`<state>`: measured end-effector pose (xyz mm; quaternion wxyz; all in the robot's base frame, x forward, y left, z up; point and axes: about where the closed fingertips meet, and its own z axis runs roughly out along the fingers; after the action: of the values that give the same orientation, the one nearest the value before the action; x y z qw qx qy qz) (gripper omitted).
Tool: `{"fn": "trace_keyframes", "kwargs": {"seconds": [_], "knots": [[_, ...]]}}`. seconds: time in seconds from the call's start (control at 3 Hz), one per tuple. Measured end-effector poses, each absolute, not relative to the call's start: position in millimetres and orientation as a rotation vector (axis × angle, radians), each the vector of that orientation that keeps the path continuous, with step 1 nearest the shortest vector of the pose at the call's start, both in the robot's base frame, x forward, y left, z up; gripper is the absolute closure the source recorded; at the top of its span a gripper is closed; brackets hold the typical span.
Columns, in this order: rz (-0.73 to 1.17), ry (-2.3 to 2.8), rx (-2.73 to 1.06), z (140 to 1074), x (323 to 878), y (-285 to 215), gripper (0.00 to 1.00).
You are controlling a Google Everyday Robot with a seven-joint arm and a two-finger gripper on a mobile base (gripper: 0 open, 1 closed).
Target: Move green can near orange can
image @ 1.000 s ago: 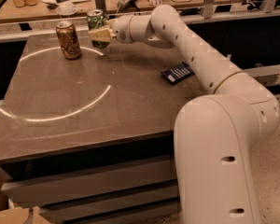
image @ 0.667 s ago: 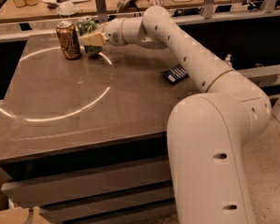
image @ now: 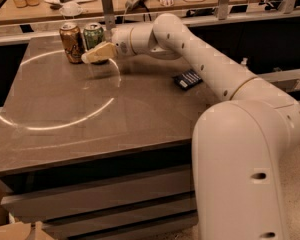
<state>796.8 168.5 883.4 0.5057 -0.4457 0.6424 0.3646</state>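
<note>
The green can (image: pixel 93 34) stands upright at the far left of the grey table (image: pixel 140 119), close beside the orange can (image: pixel 71 42), which is on its left. The two cans are almost touching. My gripper (image: pixel 97 54) is directly in front of the green can's lower part and hides its base. It is open and no longer holds the can. My white arm (image: pixel 200 54) reaches across the table from the right.
A small black flat object (image: pixel 187 79) lies on the table's right side under my arm. A metal rail with posts (image: pixel 108 6) runs behind the table. Beyond it a wooden desk (image: pixel 140 1) holds clutter. The arm's bulky base (image: pixel 245 174) fills the right foreground.
The gripper carried the green can to the left, toward the orange can. The green can now sits lower, right beside the orange can. The orange can has not moved.
</note>
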Motion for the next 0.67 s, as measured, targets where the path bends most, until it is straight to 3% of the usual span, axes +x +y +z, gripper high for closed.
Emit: {"fn": "trace_keyframes", "kwargs": {"seconds": [0.67], "knots": [[0.685, 1.658, -0.898, 882, 765, 59, 0.0]]}}
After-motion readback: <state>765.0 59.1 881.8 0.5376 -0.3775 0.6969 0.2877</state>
